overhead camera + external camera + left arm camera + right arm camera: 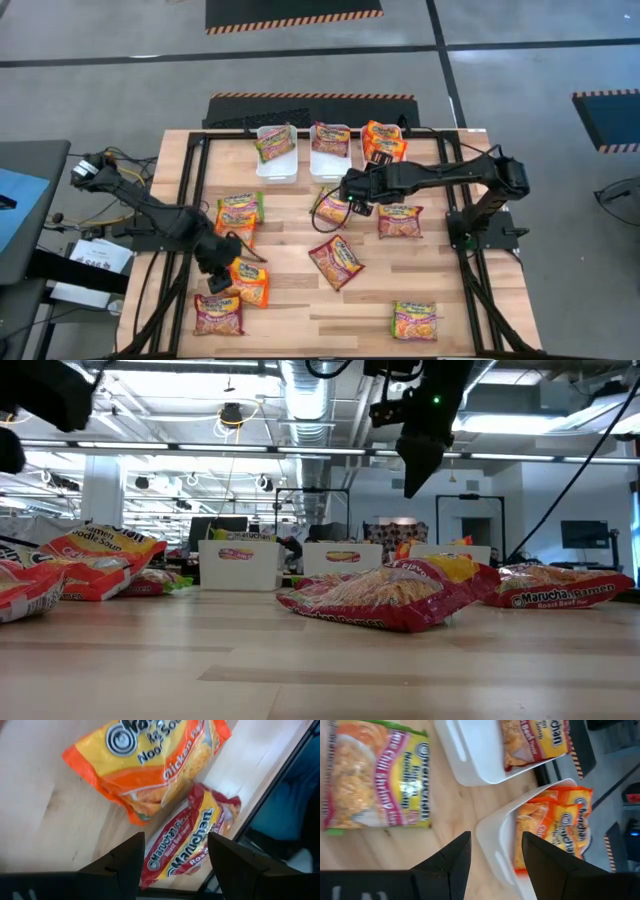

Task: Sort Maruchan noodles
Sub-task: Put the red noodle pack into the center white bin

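mid-sort: left gripper, fingers apart and empty, hovered over the dark-red packet at seven o'clock; next, descend and clamp. right gripper, fingers apart, waited near the bins.

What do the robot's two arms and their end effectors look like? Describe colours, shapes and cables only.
Both arms are dark, jointed links. The left end effector and the right end effector each show two flat, black, wedge-shaped fingers. Thin cables run along the left arm near its base. A small green light glows on the right arm.

"Maruchan Ramen", seemingly, on packet
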{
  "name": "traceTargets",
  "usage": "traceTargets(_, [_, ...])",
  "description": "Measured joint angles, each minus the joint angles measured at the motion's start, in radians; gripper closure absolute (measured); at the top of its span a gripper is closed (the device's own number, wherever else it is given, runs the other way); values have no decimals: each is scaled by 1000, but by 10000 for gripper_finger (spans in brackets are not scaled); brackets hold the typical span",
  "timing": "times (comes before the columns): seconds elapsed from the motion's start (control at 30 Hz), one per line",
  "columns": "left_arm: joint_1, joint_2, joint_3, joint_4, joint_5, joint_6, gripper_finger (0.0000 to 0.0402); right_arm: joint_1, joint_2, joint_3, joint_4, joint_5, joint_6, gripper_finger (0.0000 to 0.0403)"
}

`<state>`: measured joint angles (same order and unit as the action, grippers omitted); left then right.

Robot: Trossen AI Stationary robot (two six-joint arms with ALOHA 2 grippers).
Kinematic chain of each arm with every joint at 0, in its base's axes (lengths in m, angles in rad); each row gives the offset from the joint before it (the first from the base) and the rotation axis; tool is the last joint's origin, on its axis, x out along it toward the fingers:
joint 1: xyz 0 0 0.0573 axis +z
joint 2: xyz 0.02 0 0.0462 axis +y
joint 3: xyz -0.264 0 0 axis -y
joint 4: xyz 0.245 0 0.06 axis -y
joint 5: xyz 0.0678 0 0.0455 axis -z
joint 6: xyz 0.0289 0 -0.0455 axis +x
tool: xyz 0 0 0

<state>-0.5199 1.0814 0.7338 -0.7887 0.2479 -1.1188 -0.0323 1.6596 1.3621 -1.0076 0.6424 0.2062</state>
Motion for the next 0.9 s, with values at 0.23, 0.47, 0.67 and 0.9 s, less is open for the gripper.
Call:
traceTargets(0.23, [-151, 0, 0, 22, -107, -133, 200, 48, 0, 0, -2, -1, 54, 205])
traceTargets(0.47, [-241, 14, 0, 101, -212, -203, 200, 66, 0, 0, -1, -29, 59, 204])
traceTargets(0.67, [-258, 107, 0, 131, -203, -184, 200, 65, 0, 0, -2, -44, 82, 204])
traceTargets(0.9, [-258, 228, 0, 179, -128, -165, 200, 66, 0, 0, -2, -45, 83, 204])
